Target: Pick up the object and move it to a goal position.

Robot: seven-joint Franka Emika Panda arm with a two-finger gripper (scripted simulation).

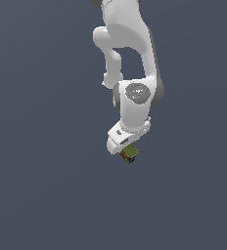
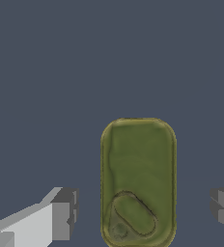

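- In the wrist view, one grey finger pad [image 2: 65, 212] stands off one long side of the can [image 2: 138, 181], with bare floor showing between them.
- The can lies flat on the dark grey floor [image 2: 61, 72], olive-green top up, its pull-tab oval at the near end.
- The other finger pad [image 2: 222, 207] stands off the opposite long side, again apart from the can, so the gripper [image 2: 144, 210] is spread wide and straddles the can without touching it.
- In the exterior view, the white arm [image 1: 130, 58] hangs down over the scene, and the can [image 1: 129, 154] peeks out just under the gripper [image 1: 124, 146], at its right edge.
- Judged step: lowering the open gripper over the can. The gaps look uneven, so centring before squeezing should stop the nearer pad pushing the can sideways.
- The pads should meet the long flat sides squarely and low enough for a firm hold before lifting.
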